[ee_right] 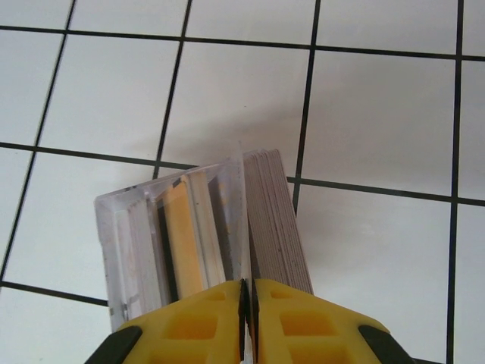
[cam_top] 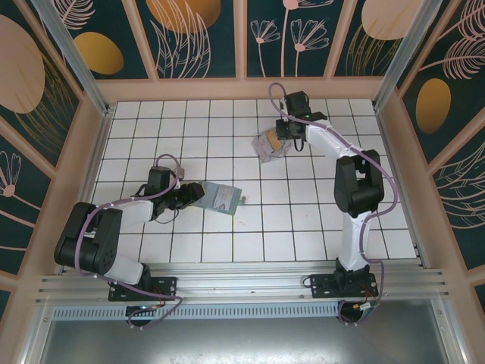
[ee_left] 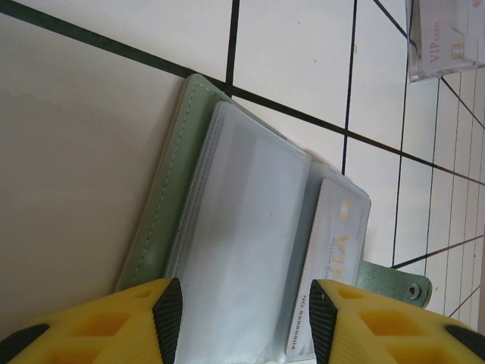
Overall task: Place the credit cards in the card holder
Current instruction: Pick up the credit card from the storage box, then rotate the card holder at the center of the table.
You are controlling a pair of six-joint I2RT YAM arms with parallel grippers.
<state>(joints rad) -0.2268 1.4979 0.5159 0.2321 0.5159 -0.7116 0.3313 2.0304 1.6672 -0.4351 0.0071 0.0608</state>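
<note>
Right gripper [ee_right: 247, 303] sits closest to the lens in the right wrist view. Its yellow fingers [ee_right: 189, 330] are at 6 o'clock, pressed together with only a sliver between them. They nip a thin clear sheet standing on edge among the credit cards [ee_right: 276, 220]. Cannot tell whether the sheet is a card or a wall of the clear case [ee_right: 110, 243]. At 9 o'clock of the pinch the case holds pale cards and one yellow-orange card [ee_right: 184, 235], all on edge. At 3 o'clock a tight grey stack touches the sheet. Everything rests on the white tiled table [ee_right: 379, 98].

Left wrist view: left gripper [ee_left: 245, 322] at 6 o'clock, jaws wide apart, holding nothing. Its black pads [ee_left: 168, 318] are both over the card holder [ee_left: 163, 189]; cannot tell whether they touch it. The holder lies open and flat, clear sleeves up, with the sage-green cover showing along its 9 o'clock edge. One pale card lettered VIP [ee_left: 333, 258] sits in a sleeve toward 3 o'clock. A green snap tab [ee_left: 394, 287] pokes out at 4 o'clock. The clear case shows at the 1 o'clock corner.

Top view: the card holder lies at 9 o'clock of the table's middle, with the left gripper over its 9 o'clock end. The credit cards sit well apart, at 1 o'clock from the holder. The right gripper is on them from their 2 o'clock side.
</note>
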